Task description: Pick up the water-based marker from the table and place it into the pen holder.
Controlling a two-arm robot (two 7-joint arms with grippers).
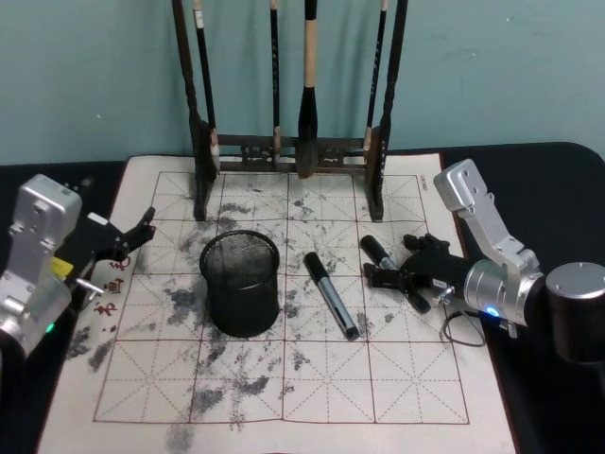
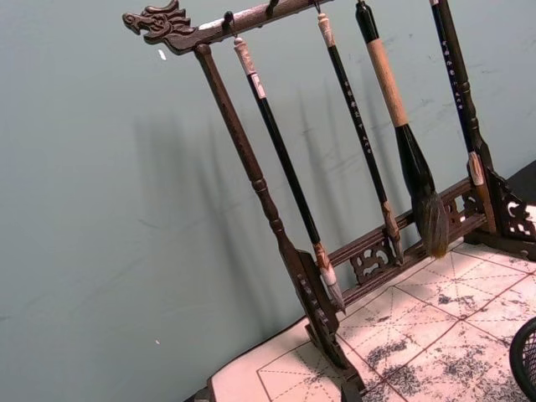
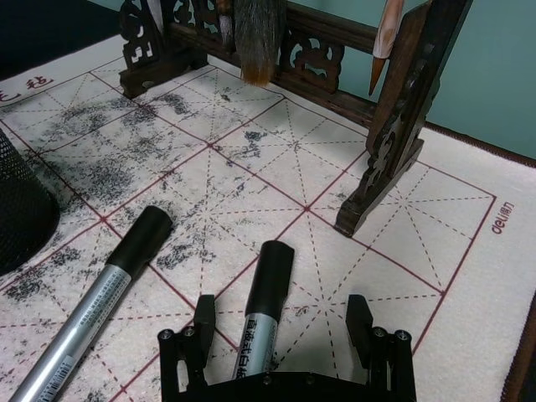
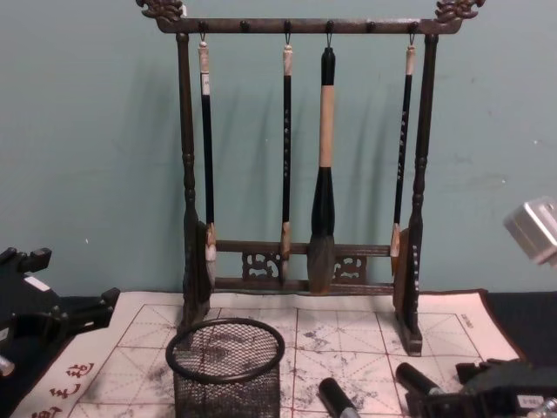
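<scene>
Right of the holder (image 1: 241,303) on the counter (image 1: 416,378), one marker (image 3: 261,311) lay between the spread fingers (image 3: 360,314) of the right gripper (image 3: 282,308); probably light, rigid and slick, it suited a mid-barrel pinch, while the left gripper (image 1: 132,241) sat idle far left.

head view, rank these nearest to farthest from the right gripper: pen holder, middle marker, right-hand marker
1. Right-hand marker: lying inside the open right gripper, at the table's right side.
2. Middle marker: on the table, just right of the pen holder.
3. Pen holder: left of centre, farthest.
The left gripper is parked at the table's left edge.
</scene>
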